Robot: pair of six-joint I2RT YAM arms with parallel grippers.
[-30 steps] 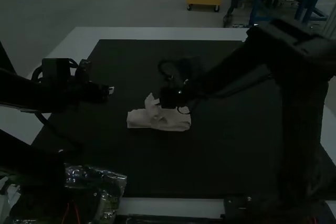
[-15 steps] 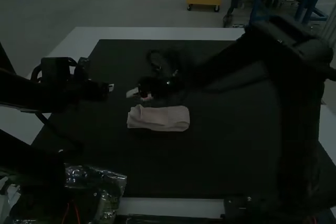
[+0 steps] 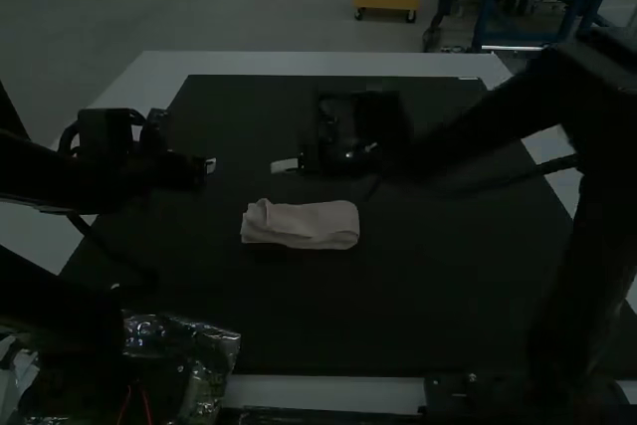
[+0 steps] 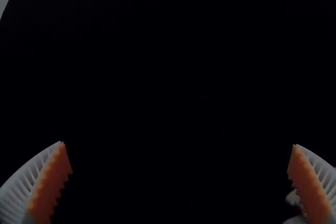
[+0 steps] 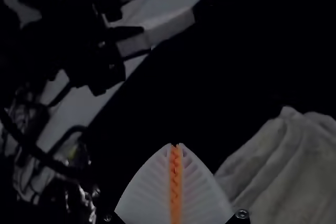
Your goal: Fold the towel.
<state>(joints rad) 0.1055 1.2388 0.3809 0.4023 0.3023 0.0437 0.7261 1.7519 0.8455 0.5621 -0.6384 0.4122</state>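
Has two black arms [image 3: 597, 196] with blocky joints, dark looping cables [image 5: 31, 150] and thin red wires [image 3: 146, 403] near one base. Bears white, ribbed, tapering fingers [image 5: 147, 195] faced with toothed orange pads [image 5: 175, 187], small silvery screws [image 5: 242, 214] showing at their roots.

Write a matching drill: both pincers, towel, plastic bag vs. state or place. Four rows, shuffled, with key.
1. White-ribbed, orange-padded left pincer
2. White-ribbed, orange-padded right pincer
3. Pale cloth towel
4. Clear, crinkled plastic bag

A. Folded into a compact strip, lying on the black rectangular mat
B. Shut, nothing between its tips
C. In the high view, at the mat's near edge, toward the left
D. Wide open

Pairs: 1-D, 2-B, 3-A, 4-C
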